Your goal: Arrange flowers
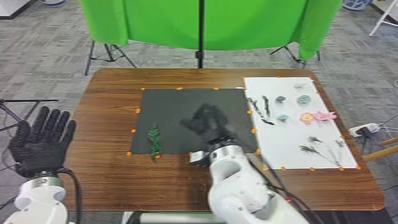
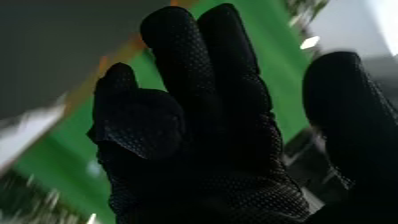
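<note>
The right robot hand [image 1: 208, 124] is over the black mat [image 1: 187, 110] on the brown tabletop [image 1: 115, 115], on the side of the mat nearer the white sheet; it does not touch the mat. In the right wrist view the right robot hand [image 2: 209, 125] is open and holds nothing, its fingers mostly straight with some bending, its thumb held apart from them. The left robot hand [image 1: 40, 142] is open too, fingers straight and slightly spread, beside the left edge of the tabletop. A green leafy stem [image 1: 155, 141] lies lengthwise near the left edge of the mat. The white sheet [image 1: 286, 142] lies along the right side of the tabletop, carrying dark twigs [image 1: 266, 106] at its left side, a small dark flower [image 1: 280, 99] near a pale teal flower [image 1: 304, 99], and another teal bloom [image 1: 283, 118] nearer the robot. Beside that bloom are a peach-yellow flower [image 1: 307, 118] and a pink flower [image 1: 326, 116] by the right edge. Thin dark sprigs [image 1: 330, 157] lie on the nearer part. A green curtain [image 1: 151, 22] hangs behind the tabletop.
</note>
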Controlling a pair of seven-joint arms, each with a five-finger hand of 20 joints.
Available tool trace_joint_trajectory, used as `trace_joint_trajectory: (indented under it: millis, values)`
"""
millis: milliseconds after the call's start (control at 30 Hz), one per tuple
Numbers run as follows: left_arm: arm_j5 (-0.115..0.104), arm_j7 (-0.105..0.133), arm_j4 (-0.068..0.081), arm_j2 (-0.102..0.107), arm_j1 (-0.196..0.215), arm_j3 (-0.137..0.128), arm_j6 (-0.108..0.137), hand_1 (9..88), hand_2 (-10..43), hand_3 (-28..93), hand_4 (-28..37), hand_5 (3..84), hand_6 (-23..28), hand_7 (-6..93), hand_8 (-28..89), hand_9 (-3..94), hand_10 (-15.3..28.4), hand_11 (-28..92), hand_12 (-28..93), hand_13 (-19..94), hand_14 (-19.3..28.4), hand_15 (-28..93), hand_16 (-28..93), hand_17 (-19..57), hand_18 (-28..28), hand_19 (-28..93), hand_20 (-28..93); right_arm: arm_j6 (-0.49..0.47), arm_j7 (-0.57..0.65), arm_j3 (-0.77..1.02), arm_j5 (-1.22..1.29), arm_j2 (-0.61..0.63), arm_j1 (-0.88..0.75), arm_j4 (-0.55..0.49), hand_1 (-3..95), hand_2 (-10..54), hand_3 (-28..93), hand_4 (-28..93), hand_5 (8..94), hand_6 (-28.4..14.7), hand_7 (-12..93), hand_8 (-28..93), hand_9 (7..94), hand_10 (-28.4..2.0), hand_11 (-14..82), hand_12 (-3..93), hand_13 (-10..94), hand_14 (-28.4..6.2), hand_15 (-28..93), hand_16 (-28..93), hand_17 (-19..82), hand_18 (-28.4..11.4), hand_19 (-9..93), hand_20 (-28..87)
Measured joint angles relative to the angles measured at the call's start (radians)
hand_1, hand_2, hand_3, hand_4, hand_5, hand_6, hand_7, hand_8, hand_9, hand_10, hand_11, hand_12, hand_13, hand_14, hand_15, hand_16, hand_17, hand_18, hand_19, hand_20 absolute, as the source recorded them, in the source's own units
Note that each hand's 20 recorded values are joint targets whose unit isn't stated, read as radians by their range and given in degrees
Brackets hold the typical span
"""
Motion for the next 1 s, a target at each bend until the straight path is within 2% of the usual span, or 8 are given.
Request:
trace_joint_trajectory:
  millis: [167,300,400,500,567,800,1000]
  values:
    - [0.001,0.007,-0.010,-0.002,0.013,-0.003,-0.006,25.7,14.9,77,-28.3,48.5,9.6,7.4,-9,42.9,15.1,18,7,32,14.9,27,-8,-5.3,12.2,34,10,0.002,0.073,0.170,-0.047,0.055,-0.044,-0.063,32.7,-9.5,78,-22,79.4,-4.8,15,-11,82.7,-18.7,23.5,22.0,76,-13.1,71,30,37,-28.4,91,18]
    - [0.003,0.009,-0.022,-0.002,0.025,-0.004,-0.017,25.7,14.9,77,-28.3,48.5,9.6,7.3,-9,42.9,15.1,18,7,32,14.9,27,-8,-5.3,12.2,34,10,-0.030,0.132,0.335,-0.163,0.129,-0.109,-0.094,33.4,-9.5,76,-26,73.5,-6.4,13,-10,77.7,-19.3,27.9,22.9,71,-14.2,74,30,35,-28.2,90,18]
    - [0.005,0.010,-0.031,-0.002,0.036,-0.007,-0.024,25.8,14.9,77,-28.3,48.4,9.5,7.4,-9,42.9,15.1,17,7,32,14.9,27,-7,-5.3,12.2,34,10,-0.133,0.166,0.481,-0.191,0.190,-0.176,-0.115,33.3,-9.5,76,-28,70.8,-7.1,13,-10,75.0,-19.6,30.0,23.4,69,-14.6,74,30,33,-28.0,90,18]
    - [0.005,0.013,-0.037,-0.003,0.045,-0.010,-0.024,25.7,14.9,77,-28.3,48.5,9.5,7.4,-9,43.0,15.1,18,8,32,14.8,27,-7,-5.3,12.3,34,11,-0.295,0.209,0.634,-0.099,0.227,-0.248,-0.155,33.2,-9.5,75,-28,69.6,-7.3,12,-10,73.6,-19.6,31.6,24.0,67,-14.7,74,30,33,-28.0,90,18]
    - [0.004,0.015,-0.038,-0.005,0.049,-0.013,-0.024,25.7,14.9,77,-28.3,48.5,9.5,7.5,-9,43.0,15.1,18,8,32,14.9,27,-7,-5.4,12.3,34,11,-0.367,0.240,0.710,-0.027,0.233,-0.285,-0.168,33.2,-9.5,74,-28,69.0,-7.4,12,-10,73.0,-19.6,32.4,24.2,67,-14.8,75,30,33,-27.9,90,18]
    - [0.002,0.019,-0.040,-0.014,0.054,-0.018,-0.023,25.8,14.9,77,-28.3,48.7,9.6,7.6,-9,43.2,15.1,18,8,32,14.8,27,-7,-5.3,12.3,34,11,-0.394,0.278,0.760,-0.043,0.232,-0.365,-0.163,35.5,-9.5,72,-28,68.6,-7.0,13,-10,71.0,-19.3,36.1,25.3,66,-14.9,75,30,32,-27.9,89,19]
    - [0.001,0.019,-0.043,-0.019,0.059,-0.019,-0.022,27.3,15.8,77,-28.3,49.0,9.7,7.7,-9,43.4,15.2,18,8,33,15.0,28,-7,-5.3,12.3,34,11,-0.469,0.280,0.765,-0.049,0.222,-0.401,-0.165,44.8,-9.5,75,-28,67.3,-6.1,13,-10,69.5,-18.3,38.1,25.1,66,-14.0,75,30,32,-27.7,89,20]
